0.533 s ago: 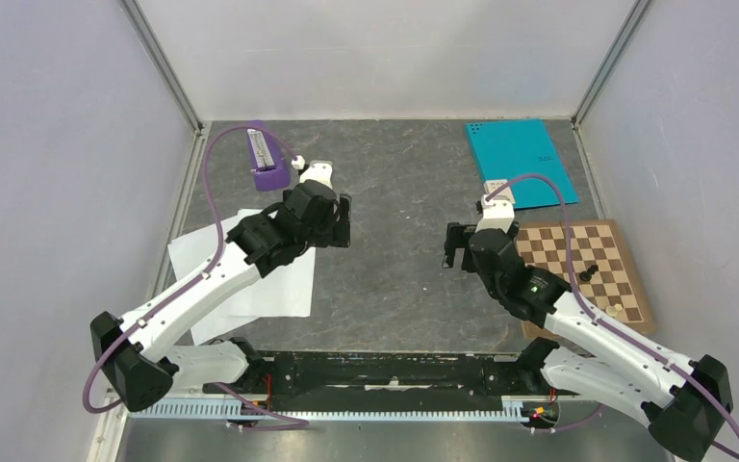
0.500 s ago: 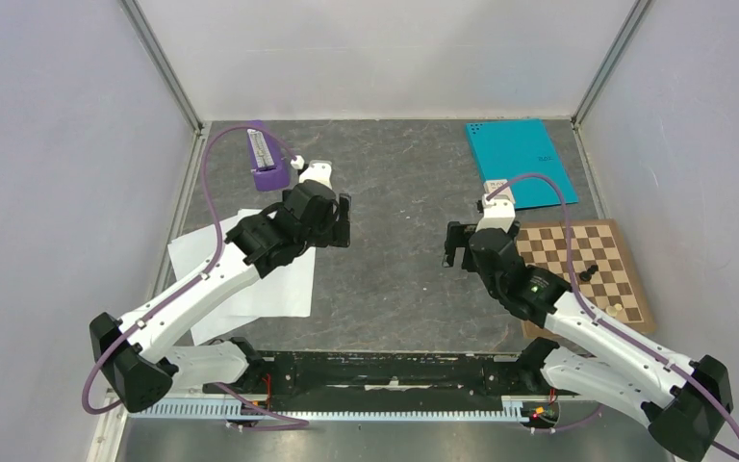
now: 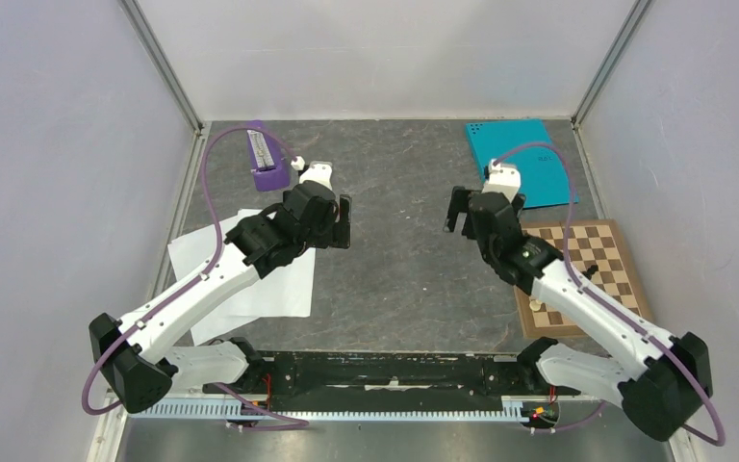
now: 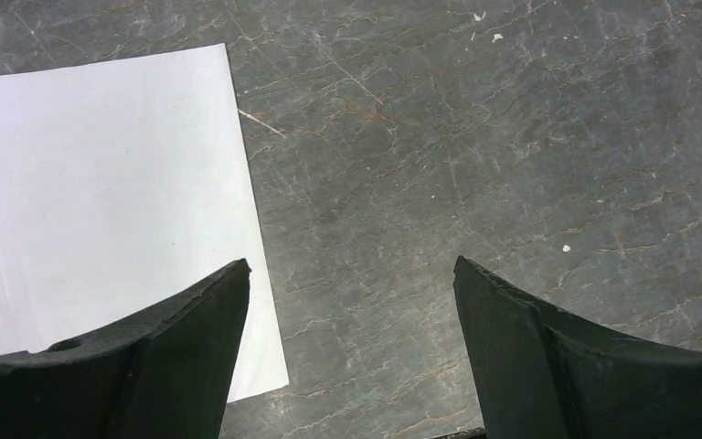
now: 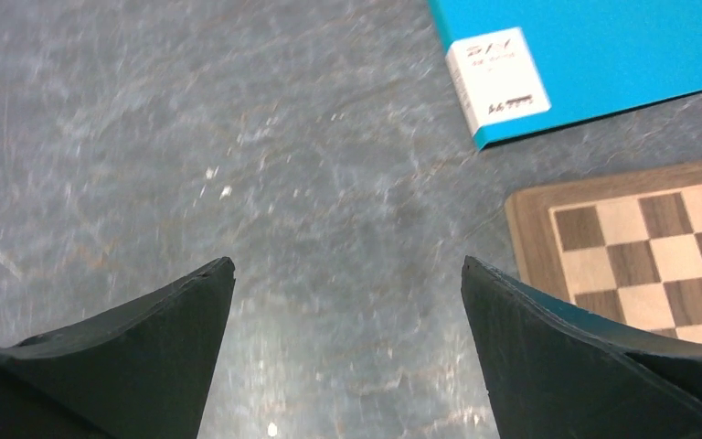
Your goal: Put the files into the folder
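Left hand (image 4: 352, 265) hovers wide open, empty, over the edge of the files (image 4: 101, 183); right hand (image 5: 347, 261), likewise open, hangs near the closed folder (image 5: 585, 55), far right. Thin sheets may slide or crumple when pinched flat.

Small white label (image 5: 498, 79) at the edge of the teal folder (image 5: 603, 46), its dark print too blurred for reading

The files (image 4: 101, 201) are smooth, matt white paper. The folder (image 5: 603, 55) has a smooth teal cover with a paper label (image 5: 498, 78). The chessboard (image 5: 640, 238) looks wooden. The surface (image 4: 475, 146) is grey, veined, stone-like, faintly glossy.
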{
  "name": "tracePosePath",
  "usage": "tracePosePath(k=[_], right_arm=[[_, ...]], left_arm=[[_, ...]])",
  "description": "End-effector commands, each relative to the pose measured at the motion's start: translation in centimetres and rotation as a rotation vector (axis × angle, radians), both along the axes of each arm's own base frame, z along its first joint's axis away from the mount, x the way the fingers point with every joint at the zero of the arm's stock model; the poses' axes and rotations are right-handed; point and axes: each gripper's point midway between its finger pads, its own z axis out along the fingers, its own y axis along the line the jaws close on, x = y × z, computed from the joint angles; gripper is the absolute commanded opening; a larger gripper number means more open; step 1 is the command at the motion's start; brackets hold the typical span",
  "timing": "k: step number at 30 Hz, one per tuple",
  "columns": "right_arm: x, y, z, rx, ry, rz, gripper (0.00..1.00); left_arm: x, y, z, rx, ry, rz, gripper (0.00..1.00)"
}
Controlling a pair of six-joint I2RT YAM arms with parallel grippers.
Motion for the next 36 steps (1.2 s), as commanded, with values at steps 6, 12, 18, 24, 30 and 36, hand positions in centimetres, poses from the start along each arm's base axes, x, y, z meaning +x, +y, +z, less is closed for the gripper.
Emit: tracePosePath(k=[6, 12, 18, 24, 30, 36], right_arm=[[9.2, -3.4, 3.5, 0.212, -0.067, -0.112, 0.98], [12.0, -7.6, -1.3, 0.406, -0.01, -0.216, 0.98], [12.8, -9.5, -5.8, 0.527, 0.026, -0.281, 0.98], [12.4, -9.6, -9.9, 0.573, 0.081, -0.339, 0.98], [12.2, -10.1, -12.6, 0.585, 0.102, -0.388, 0.98], [11.9, -10.3, -13.5, 0.644, 0.06, -0.414, 0.98]], left_arm=[[0.3, -0.7, 1.2, -0.028, -0.035, -0.048, 0.88], [0.1, -0.4, 1.9, -0.034, -0.056, -0.055, 0.88], [0.1, -0.4, 1.8, -0.027, -0.054, -0.063, 0.88], [0.2, -0.5, 1.4, -0.027, -0.052, -0.063, 0.88], [0.4, -0.5, 1.3, -0.016, -0.05, -0.065, 0.88], [0.5, -0.7, 1.2, -0.013, -0.043, -0.076, 0.88]])
